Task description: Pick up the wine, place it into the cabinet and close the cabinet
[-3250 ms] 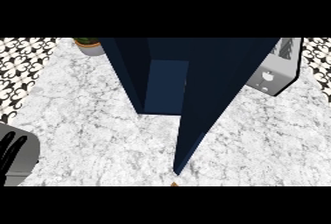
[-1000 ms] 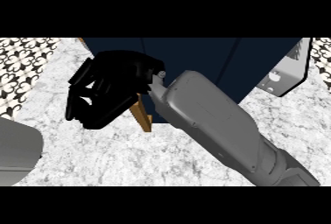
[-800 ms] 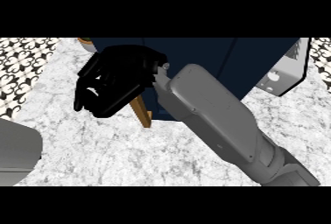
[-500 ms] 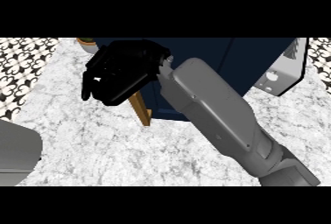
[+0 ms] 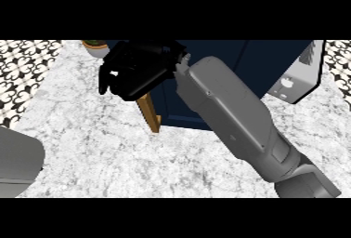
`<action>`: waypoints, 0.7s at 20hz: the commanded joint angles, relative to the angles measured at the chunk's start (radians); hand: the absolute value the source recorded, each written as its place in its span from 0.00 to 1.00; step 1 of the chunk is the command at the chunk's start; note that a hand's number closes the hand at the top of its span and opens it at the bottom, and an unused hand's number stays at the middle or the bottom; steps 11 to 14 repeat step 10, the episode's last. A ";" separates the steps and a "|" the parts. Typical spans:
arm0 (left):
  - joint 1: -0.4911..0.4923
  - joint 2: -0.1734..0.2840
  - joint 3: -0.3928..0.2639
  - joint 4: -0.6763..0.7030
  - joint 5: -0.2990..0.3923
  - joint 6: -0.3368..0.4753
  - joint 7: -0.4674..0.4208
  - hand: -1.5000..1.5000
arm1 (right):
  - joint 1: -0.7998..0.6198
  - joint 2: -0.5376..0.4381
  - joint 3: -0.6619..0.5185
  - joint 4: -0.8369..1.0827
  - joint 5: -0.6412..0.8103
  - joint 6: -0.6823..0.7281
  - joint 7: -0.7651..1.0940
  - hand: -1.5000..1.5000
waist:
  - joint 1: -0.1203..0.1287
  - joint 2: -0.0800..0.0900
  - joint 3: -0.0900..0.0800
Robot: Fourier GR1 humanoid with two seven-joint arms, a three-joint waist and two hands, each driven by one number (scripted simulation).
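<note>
The dark blue cabinet (image 5: 267, 60) stands at the back middle of the marble counter (image 5: 103, 148). Its door (image 5: 179, 111) is shut or nearly shut, showing a wooden handle (image 5: 150, 114) on the near left. My right hand (image 5: 140, 69) lies against the upper part of that door, fingers relaxed and pointing down-left, holding nothing. The grey right forearm (image 5: 240, 121) crosses the view from the lower right. No wine bottle is visible; the door and my arm hide the cabinet's inside. Only the grey left forearm (image 5: 15, 162) shows at the lower left.
A small potted plant (image 5: 96, 46) stands at the back left beside my right hand. A pale grey appliance (image 5: 298, 76) stands right of the cabinet. Patterned tiles (image 5: 24, 74) border the counter on the left and at the far right.
My right hand has moved up and away along the door, and the door's wooden handle has swung a little toward the cabinet. 3.2 s ago no arm was there and the door stood wide open.
</note>
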 commanded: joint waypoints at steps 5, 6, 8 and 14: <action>0.000 0.006 0.085 0.067 0.004 0.006 -0.024 0.00 | -0.014 -0.158 -0.113 0.084 0.119 -0.153 -0.161 1.00 | 0.000 0.025 0.008; -0.013 0.011 0.094 0.079 0.004 0.010 -0.018 0.00 | 0.026 -0.155 -0.108 0.086 0.120 -0.135 -0.186 1.00 | -0.009 0.029 0.008; -0.038 0.006 0.077 0.062 -0.016 0.030 -0.001 0.00 | -0.014 -0.149 -0.115 0.092 0.130 -0.155 -0.188 1.00 | -0.014 0.032 0.007; -0.049 -0.022 0.066 0.046 -0.029 0.045 -0.012 0.00 | -0.003 -0.138 -0.109 0.103 0.146 -0.151 -0.216 1.00 | -0.009 0.036 0.007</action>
